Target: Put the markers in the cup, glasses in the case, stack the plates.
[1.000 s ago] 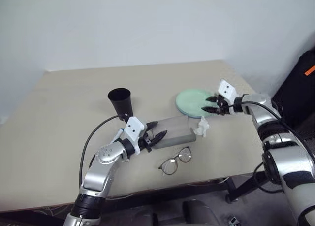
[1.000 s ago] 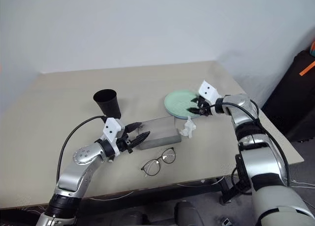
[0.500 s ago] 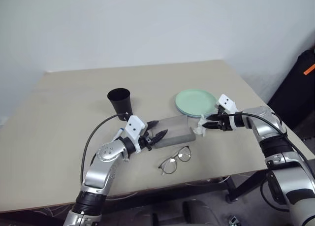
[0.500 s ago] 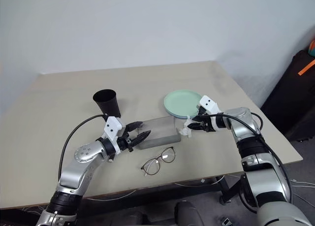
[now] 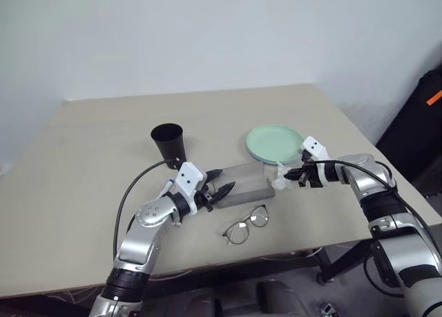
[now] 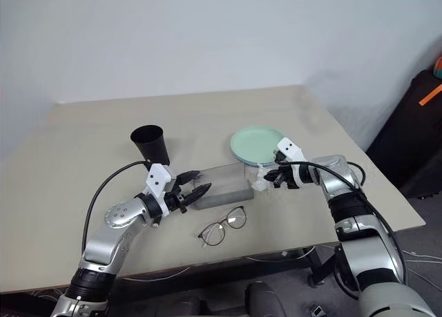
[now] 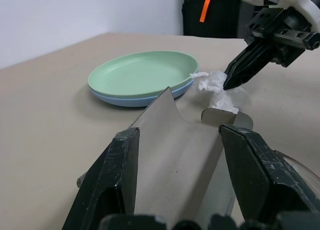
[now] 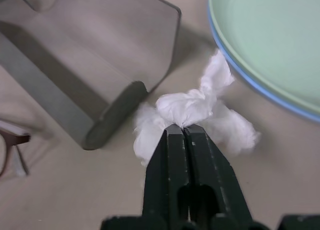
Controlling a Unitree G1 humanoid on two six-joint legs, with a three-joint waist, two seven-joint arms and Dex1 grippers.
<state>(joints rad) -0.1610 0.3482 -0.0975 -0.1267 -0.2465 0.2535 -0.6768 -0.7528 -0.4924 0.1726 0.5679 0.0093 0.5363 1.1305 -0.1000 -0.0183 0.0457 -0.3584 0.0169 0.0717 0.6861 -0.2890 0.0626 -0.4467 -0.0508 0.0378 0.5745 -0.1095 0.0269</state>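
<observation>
White tissue (image 8: 192,107) sat pinched in your right pincer (image 8: 184,131), its fingers closed on it, between the grey case (image 5: 242,182) and the stacked plates (image 5: 275,143), mint green over light blue. Your left pincer (image 5: 218,181) stood wide at the case's near end. You had the glasses (image 5: 246,225) lying in front of the case and the black cup (image 5: 169,143) upright behind it on the surface (image 5: 90,165).

Counted on the table – two plates (image 5: 275,143), one cup (image 5: 170,143), one case (image 5: 243,183), one pair of glasses (image 5: 246,224), one tissue (image 8: 190,109).
</observation>
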